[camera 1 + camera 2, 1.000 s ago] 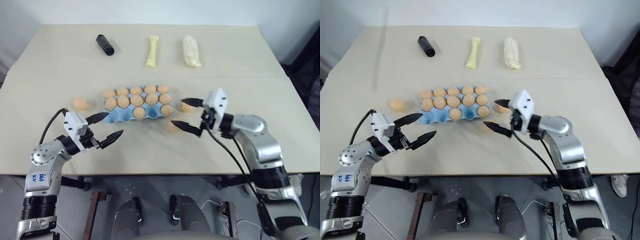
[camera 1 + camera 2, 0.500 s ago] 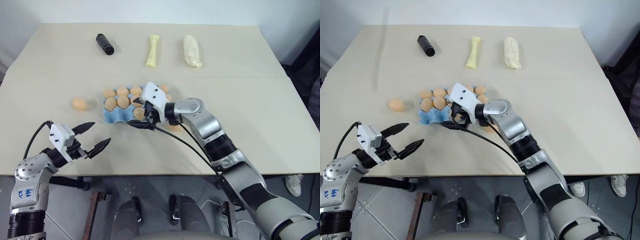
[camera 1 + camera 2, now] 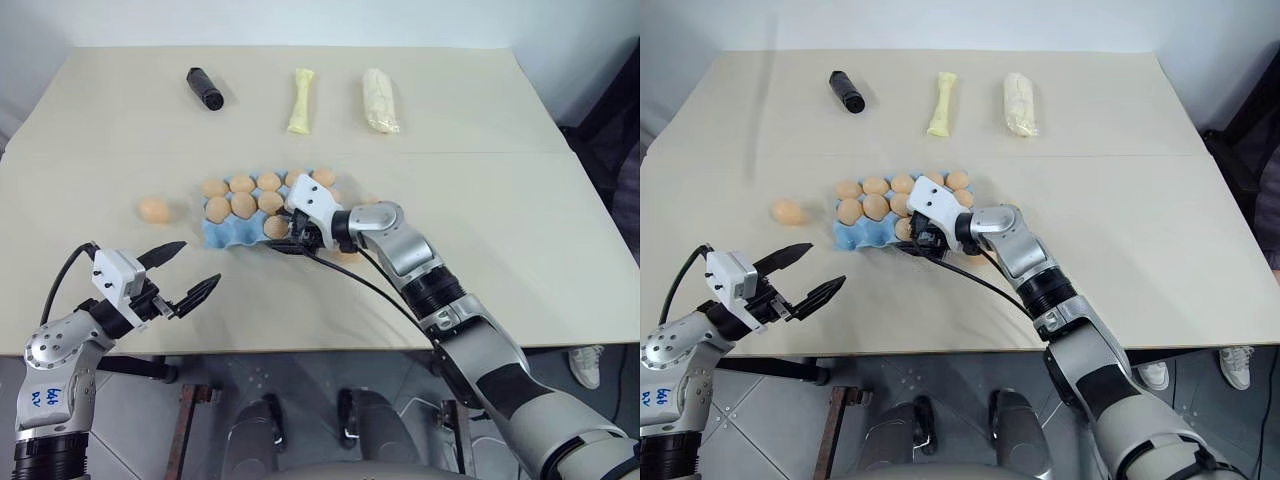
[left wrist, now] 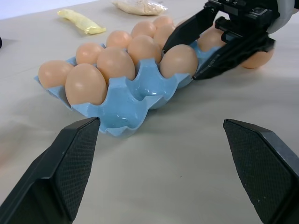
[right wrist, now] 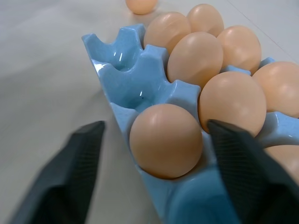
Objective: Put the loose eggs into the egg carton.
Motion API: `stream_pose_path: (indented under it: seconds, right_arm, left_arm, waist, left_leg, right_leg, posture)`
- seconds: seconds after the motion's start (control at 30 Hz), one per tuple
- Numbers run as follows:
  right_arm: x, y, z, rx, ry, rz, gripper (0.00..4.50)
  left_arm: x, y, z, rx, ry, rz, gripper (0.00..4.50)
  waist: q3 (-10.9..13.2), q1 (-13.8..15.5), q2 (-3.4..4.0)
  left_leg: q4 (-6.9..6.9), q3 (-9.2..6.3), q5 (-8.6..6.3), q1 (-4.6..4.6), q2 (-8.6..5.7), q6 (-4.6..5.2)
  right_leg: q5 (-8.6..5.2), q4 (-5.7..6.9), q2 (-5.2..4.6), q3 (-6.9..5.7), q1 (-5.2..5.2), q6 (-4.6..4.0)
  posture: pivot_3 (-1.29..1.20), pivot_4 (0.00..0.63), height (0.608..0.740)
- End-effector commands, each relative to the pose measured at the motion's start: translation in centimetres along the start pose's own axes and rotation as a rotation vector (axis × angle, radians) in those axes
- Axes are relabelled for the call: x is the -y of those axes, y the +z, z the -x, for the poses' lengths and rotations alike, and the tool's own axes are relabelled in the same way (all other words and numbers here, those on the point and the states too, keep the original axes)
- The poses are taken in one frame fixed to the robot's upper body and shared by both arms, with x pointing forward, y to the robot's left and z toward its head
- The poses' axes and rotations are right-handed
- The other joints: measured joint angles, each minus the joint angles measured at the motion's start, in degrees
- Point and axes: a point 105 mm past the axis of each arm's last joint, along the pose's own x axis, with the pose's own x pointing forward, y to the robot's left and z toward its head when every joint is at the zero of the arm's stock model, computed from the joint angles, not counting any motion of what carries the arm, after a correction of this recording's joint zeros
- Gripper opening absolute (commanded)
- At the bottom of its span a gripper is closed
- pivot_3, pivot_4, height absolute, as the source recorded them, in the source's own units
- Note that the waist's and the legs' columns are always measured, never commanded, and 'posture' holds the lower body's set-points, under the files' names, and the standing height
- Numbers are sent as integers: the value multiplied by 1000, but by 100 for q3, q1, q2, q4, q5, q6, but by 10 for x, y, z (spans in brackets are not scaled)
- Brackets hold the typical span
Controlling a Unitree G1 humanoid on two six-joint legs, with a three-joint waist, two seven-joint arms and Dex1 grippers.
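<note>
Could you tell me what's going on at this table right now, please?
A two-armed robot is filling a blue egg carton with eggs. Its right claw is at the carton's near row, its fingers on either side of an egg that sits in a cup there. The left claw hangs open over the bare table, near the front edge. One loose egg lies to the left of the carton, and three near cups are empty.

Your egg carton (image 3: 232, 231) sits mid-table (image 3: 520, 230), its rear and middle rows filled with eggs (image 3: 246, 204). One loose egg (image 3: 154, 209) lies to its left, well apart, two more by your right arm. Along the far edge: a cylinder (image 3: 205, 88) left, two bags (image 3: 301, 100) (image 3: 380, 101) to its right.
</note>
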Motion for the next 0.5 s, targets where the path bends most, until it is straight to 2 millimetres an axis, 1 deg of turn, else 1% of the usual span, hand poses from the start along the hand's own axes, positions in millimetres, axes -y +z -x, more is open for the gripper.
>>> stream_pose_path:
  seconds: [0.03, 0.1, 0.23, 0.3, 0.4, 0.5]
  right_arm:
    - [0, 7, -1, 30, 8, 11, 2142]
    - [-3, 10, -2, 45, 20, 10, 1513]
    - [-4, 22, 0, 98, 26, 17, 1513]
    - [-4, 32, 4, 144, 36, 27, 1513]
    - [-2, 43, 17, 199, 46, 24, 1513]
    - [2, 42, 35, 208, 37, 26, 1513]
  left_arm:
    - [0, 11, 0, 41, 0, -22, 4500]
    - [0, 11, -1, 42, -1, -22, 4500]
    - [1, 11, -2, 44, -2, -20, 4500]
    - [1, 11, -2, 44, -4, -20, 4500]
    - [1, 11, -3, 46, -5, -20, 4500]
    - [0, 11, -4, 47, -7, -19, 4500]
  waist:
    - [0, 0, 0]
    - [0, -1, 0]
    - [0, -1, 0]
    - [0, 2, 0]
    - [0, 2, 0]
    - [0, 19, 0]
  left_leg:
    - [0, 1, 0, 0, 0, 0]
    - [0, 2, 0, 0, 0, 0]
    - [-1, 2, -1, 0, 1, 0]
    - [-3, 2, 0, 0, 1, -1]
    - [-7, 2, 0, 0, 1, -1]
    - [-8, 1, 0, 0, 0, 0]
  right_leg:
    - [0, -1, 0, 1, 0, 0]
    - [0, -2, 0, 1, 0, 0]
    - [0, -2, 0, 1, 0, 0]
    - [0, -2, 0, 1, -1, 0]
    - [0, -4, 1, 1, -1, 0]
    - [0, -4, 0, 0, -1, 0]
  posture:
    - [0, 150, 740]
    - [0, 150, 740]
    - [0, 150, 740]
    - [0, 150, 740]
    - [0, 150, 740]
    - [0, 150, 740]
